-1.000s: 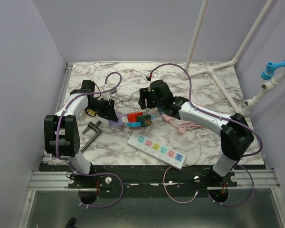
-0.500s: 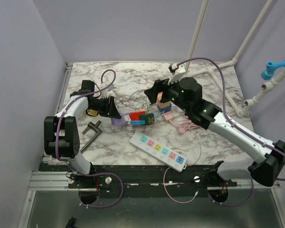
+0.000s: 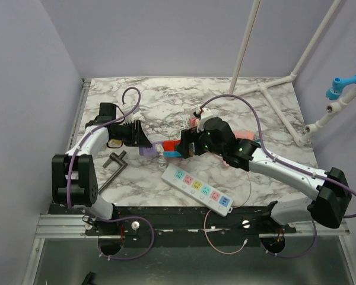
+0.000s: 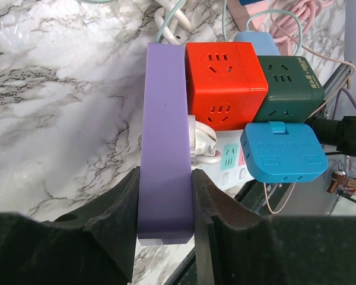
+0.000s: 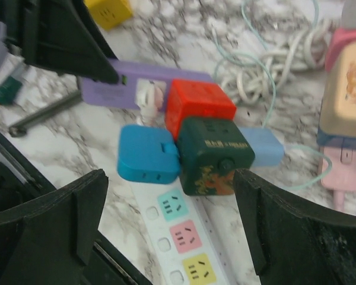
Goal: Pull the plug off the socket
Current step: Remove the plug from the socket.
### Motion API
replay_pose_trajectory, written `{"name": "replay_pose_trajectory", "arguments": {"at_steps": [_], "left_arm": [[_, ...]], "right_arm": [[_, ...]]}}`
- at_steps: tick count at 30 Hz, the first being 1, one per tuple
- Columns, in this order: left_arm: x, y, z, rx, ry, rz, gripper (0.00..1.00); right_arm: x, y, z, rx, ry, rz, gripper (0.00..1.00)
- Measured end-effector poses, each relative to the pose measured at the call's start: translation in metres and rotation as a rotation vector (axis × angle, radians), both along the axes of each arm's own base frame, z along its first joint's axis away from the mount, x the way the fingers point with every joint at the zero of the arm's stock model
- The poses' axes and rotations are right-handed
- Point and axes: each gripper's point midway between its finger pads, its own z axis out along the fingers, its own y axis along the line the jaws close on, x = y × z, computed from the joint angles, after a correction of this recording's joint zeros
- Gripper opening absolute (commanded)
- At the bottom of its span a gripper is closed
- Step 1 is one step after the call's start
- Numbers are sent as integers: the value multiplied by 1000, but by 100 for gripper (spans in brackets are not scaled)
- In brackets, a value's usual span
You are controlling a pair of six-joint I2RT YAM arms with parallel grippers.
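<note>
A purple socket strip (image 4: 165,148) is held up above the marble, and my left gripper (image 4: 165,178) is shut on its near end. A white plug (image 4: 203,138) sits in its side next to a red cube socket (image 4: 224,83). A dark green cube (image 4: 288,86) and a blue flat adapter (image 4: 282,151) are clustered against the red cube. In the top view my right gripper (image 3: 187,148) hangs over this cluster. Its wrist view shows the green cube (image 5: 213,154) and blue adapter (image 5: 145,153) below the gap of the right gripper (image 5: 172,196), which is open and holds nothing.
A white power strip (image 3: 200,188) with coloured sockets lies just in front of the cluster. A metal T-handle tool (image 3: 114,163) lies at the left. A pink charger (image 5: 344,77) and coiled white cable (image 5: 273,59) sit behind, a yellow cube (image 5: 110,10) beyond. White pipes (image 3: 267,89) cross the back right.
My right arm has risen a little and shifted over the cube cluster, its jaws now wider apart. The left gripper kept its hold on the purple strip.
</note>
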Motion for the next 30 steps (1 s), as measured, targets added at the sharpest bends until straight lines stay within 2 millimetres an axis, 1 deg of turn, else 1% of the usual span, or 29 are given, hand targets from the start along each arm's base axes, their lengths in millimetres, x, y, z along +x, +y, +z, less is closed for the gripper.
{"name": "replay_pose_trajectory", "arguments": {"at_steps": [2,4,6,8,11,13,17,22,24,30], "left_arm": [[-4,0,-2,1,-11,-7,0],[-6,1,-3,6,-37,-19,0],[-9,1,-3,19,-75,-46,0],[-10,0,-1,35,-125,-84,0],[-12,0,1,58,-193,-138,0],[-13,1,5,68,-228,-159,0],[-13,2,10,86,-295,-191,0],[-12,3,20,100,-370,-214,0],[-13,2,23,101,-391,-218,0],[-14,1,27,99,-420,-221,0]], "right_arm": [[-6,-7,-24,-36,48,-9,98],[-10,-12,-38,-64,81,-14,98],[-10,-11,-39,-66,84,-14,98],[-5,-5,-38,-66,79,-12,98],[11,9,-39,-72,79,0,97],[17,17,-42,-70,89,24,97],[35,24,-53,-71,117,61,97],[49,30,-68,-85,156,102,99],[52,36,-72,-91,168,127,100],[51,51,-78,-97,203,198,100]]}}
